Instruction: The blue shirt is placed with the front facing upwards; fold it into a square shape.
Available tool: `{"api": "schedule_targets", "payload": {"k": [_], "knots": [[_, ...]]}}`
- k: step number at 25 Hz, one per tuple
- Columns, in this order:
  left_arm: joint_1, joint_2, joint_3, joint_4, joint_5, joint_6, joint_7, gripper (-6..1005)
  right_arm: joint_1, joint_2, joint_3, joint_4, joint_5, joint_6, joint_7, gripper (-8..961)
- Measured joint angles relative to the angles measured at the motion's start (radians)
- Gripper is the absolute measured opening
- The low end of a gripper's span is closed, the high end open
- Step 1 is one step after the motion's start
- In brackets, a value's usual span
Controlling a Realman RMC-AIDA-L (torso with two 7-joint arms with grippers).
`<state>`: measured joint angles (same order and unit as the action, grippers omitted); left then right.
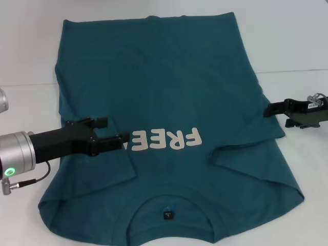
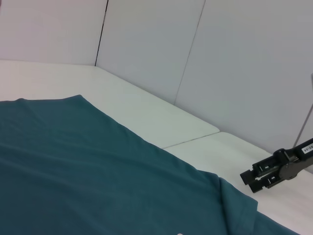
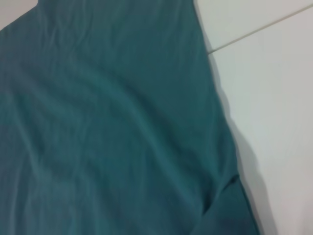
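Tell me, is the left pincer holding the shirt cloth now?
No, the left pincer hovers open over the blue shirt, beside the white print, gripping no cloth.

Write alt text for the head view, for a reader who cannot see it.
A teal-blue shirt with white "FREE" lettering lies front up on a white table, collar nearest the camera. The left gripper, open, sits over the shirt's left sleeve area beside the print, while the right gripper is at the shirt's right edge.
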<state>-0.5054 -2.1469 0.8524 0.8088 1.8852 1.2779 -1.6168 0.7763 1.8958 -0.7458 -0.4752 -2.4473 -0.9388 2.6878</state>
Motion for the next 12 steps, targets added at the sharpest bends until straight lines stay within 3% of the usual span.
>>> {"api": "schedule_targets", "payload": {"k": [12], "knots": [[-0.004, 0.002, 0.001, -0.002, 0.0, 0.001, 0.0, 861, -0.002, 0.003, -0.006, 0.041, -0.006, 0.041, -0.01, 729]]}}
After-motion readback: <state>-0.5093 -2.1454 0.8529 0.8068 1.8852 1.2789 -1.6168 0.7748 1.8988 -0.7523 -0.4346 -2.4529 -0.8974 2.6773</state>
